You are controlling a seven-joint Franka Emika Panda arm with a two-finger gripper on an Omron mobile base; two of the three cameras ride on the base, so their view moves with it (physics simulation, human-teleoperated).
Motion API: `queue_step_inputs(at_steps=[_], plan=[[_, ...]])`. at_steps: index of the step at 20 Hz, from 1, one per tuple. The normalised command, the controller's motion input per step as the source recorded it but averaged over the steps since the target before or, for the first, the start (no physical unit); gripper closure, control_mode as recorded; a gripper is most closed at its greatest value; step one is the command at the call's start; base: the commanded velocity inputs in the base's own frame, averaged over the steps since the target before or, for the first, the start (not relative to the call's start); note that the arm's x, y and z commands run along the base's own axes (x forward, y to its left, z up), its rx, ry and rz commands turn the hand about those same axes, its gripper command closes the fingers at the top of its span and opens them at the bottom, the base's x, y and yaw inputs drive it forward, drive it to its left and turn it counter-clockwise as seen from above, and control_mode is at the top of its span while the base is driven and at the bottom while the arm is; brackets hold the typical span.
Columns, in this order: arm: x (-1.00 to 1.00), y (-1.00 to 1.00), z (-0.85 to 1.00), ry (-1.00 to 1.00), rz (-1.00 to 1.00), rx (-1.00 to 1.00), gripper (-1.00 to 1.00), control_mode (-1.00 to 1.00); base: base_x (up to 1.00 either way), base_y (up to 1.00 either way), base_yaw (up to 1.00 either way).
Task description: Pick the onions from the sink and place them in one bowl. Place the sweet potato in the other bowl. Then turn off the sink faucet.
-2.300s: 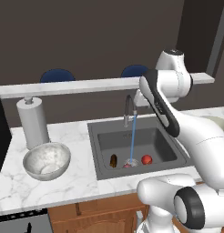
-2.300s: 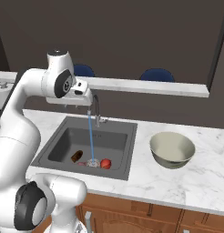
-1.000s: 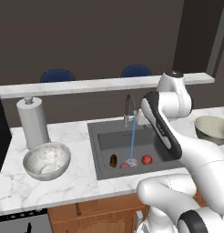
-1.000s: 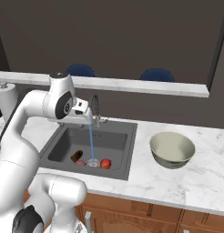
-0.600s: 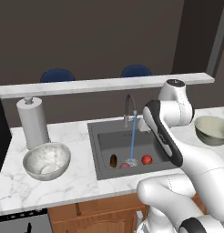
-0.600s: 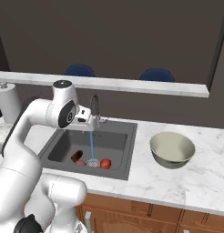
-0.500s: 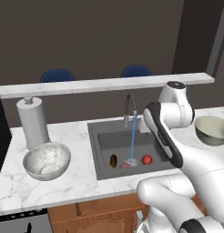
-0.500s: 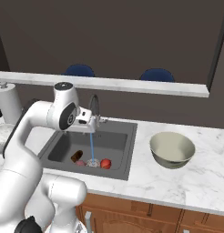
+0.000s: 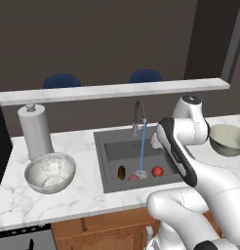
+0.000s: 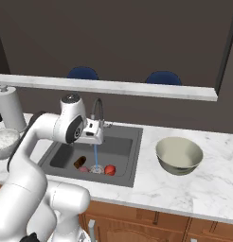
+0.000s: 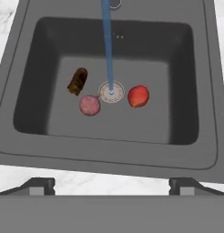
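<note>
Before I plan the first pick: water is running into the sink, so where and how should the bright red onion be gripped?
Grip the bright red onion across its round middle, coming straight down. It lies free on the sink floor, beside the drain, apart from the stream. Being round, any finger angle should do.

My arm [image 9: 190, 161] is glossy white, built of rounded segments with dark joint bands. My two fingertips [image 11: 38, 184] are small, dark and blocky.

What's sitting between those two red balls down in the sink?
In the hand view, the round drain lies between the bright red onion and the pinkish onion, with the blue water stream falling onto it.
</note>
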Motion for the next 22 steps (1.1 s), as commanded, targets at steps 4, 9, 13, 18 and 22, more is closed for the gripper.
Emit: queue_step_inputs(at_steps=[4,9,13,18,22], plan=[[0.00,-0.08,-0.21,0.00,0.00,0.00,-1.00,-1.00,0.00,0.00,0.00],[0.00,-0.02,-0.25,0.00,0.00,0.00,-1.00,-1.00,0.00,0.00,0.00],[0.00,0.00,-0.29,-0.01,0.00,0.00,-1.00,-1.00,0.00,0.00,0.00],[0.00,-0.03,-0.22,0.00,0.00,0.00,-1.00,-1.00,0.00,0.00,0.00],[0.00,-0.07,-0.17,0.00,-0.01,0.00,-1.00,-1.00,0.00,0.00,0.00]])
